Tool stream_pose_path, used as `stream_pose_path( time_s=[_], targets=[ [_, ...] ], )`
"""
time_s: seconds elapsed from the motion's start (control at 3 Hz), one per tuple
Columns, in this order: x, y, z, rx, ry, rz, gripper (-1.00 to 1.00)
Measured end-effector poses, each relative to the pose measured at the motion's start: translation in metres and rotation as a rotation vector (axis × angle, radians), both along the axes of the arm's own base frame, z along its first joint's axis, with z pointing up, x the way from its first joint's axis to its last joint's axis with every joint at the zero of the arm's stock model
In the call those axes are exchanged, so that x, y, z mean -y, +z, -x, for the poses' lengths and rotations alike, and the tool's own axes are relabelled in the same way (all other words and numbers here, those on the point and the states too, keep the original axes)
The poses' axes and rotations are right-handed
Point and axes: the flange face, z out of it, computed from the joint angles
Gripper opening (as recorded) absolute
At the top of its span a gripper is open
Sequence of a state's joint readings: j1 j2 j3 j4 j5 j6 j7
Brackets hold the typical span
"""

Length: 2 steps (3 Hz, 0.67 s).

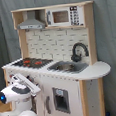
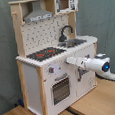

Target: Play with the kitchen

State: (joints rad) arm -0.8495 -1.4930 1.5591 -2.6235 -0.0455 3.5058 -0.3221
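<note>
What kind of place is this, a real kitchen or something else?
Probably a lab or test room, not a real kitchen: a toy kitchen stands on a wooden table before a grey curtain, with a robot arm reaching in.

Your arm [image 1: 17, 92] sat low at the first exterior view's left, reaching toward the kitchen [image 1: 65, 68] front below the stovetop [image 1: 32, 62]; the sink [image 1: 69, 67] and faucet [image 1: 78, 51] stood beside it.

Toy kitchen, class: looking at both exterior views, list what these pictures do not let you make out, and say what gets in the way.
- The gripper: in both exterior views its tip lies against the kitchen front, so whether it touches or holds anything is unclear.
- The knobs: too small in the second exterior view to read their settings.
- The oven door: in the first exterior view the arm covers it.
</note>
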Motion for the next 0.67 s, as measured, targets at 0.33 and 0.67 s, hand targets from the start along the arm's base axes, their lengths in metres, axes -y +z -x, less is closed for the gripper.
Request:
stream_pose_path(
  time_s=[0.33,0.67],
  targets=[
    [-0.0096,-0.0055,0.0003,-0.005,0.019,0.035,1.00],
    [-0.0097,-0.0055,0.0003,-0.005,0.018,0.035,-1.00]
  ],
)
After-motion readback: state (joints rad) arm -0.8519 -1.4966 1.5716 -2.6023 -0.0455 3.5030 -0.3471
